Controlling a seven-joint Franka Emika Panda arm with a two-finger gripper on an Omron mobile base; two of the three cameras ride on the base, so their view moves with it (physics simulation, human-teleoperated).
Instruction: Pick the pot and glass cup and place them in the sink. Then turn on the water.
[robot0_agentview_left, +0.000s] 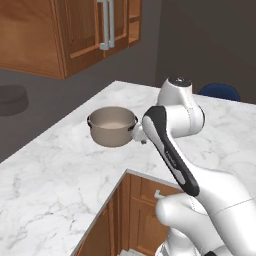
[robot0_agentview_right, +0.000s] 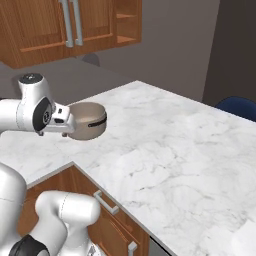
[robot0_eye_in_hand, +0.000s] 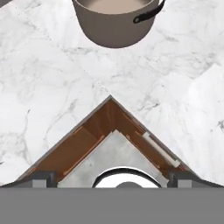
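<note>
Pot (robot0_agentview_left: 112, 126) upright on the white marble worktop (robot0_agentview_left: 60, 175), near the inner corner, nothing in it. Hand (robot0_eye_in_hand: 112, 177) just right of the pot in the left base view, clear of it, fingers (robot0_eye_in_hand: 40, 177) wide apart, holding nothing.

Standing alone on the white marble counter (robot0_agentview_left: 60, 175), the pot (robot0_agentview_left: 112, 125), with bare marble lying all around it. Hanging well above, wooden wall cabinets (robot0_agentview_left: 65, 35), leaving open air over the rim. Cutting in below the pot, the counter's inner corner (robot0_eye_in_hand: 110, 97).
</note>
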